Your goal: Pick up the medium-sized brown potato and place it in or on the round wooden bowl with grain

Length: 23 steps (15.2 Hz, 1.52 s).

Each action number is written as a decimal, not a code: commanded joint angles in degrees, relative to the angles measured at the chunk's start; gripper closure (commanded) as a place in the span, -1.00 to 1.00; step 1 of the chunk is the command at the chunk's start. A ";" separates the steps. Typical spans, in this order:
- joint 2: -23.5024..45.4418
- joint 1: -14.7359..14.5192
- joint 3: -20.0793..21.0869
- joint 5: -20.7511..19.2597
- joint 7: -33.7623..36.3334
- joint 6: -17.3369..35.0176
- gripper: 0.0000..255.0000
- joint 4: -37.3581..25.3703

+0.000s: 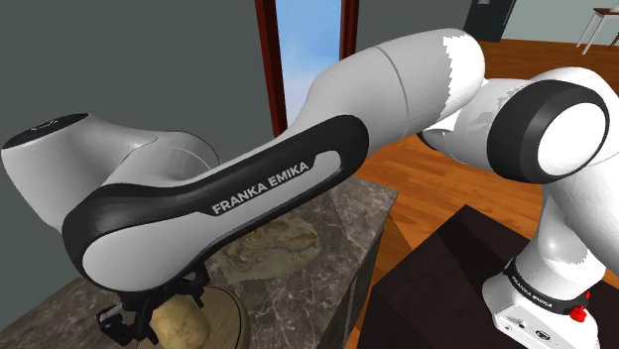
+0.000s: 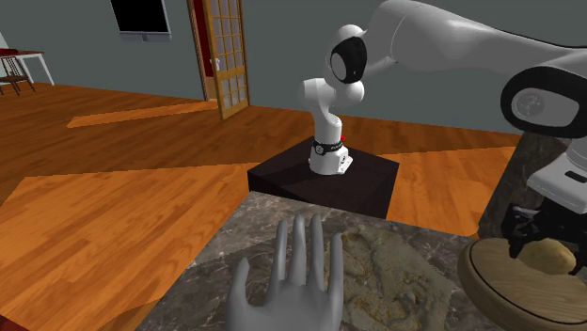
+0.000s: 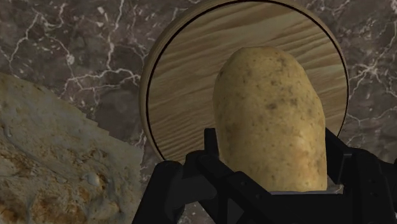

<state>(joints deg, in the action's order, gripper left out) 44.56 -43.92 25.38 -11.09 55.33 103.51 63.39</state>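
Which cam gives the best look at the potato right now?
Wrist view: the potato shows large and nearly whole, clasped in the gripper over the wooden bowl. In the shoulder view the arm hides part of it; in the second exterior view it shows small near the right edge.

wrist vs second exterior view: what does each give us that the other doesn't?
Wrist: wood grain on the bowl, speckled skin on the potato, black fingers clasping its sides. Second exterior: the arm mounted on its dark stand, the wooden floor, the glazed door, and a grey hand-shaped model on the counter. Both: potato over the bowl, on the marbled counter beside a tan rough patch.
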 commanded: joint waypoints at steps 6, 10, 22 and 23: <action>0.62 0.15 -0.16 -0.21 0.03 2.23 1.00 1.64; 0.62 0.15 -0.16 -0.21 0.03 2.23 1.00 1.64; 0.28 -0.56 -0.01 0.12 -0.51 -4.87 -1.00 -5.34; 0.29 -0.56 -0.01 0.11 -0.51 -4.88 -1.00 -5.35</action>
<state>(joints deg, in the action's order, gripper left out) 44.80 -44.44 25.38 -10.98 54.84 98.87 58.28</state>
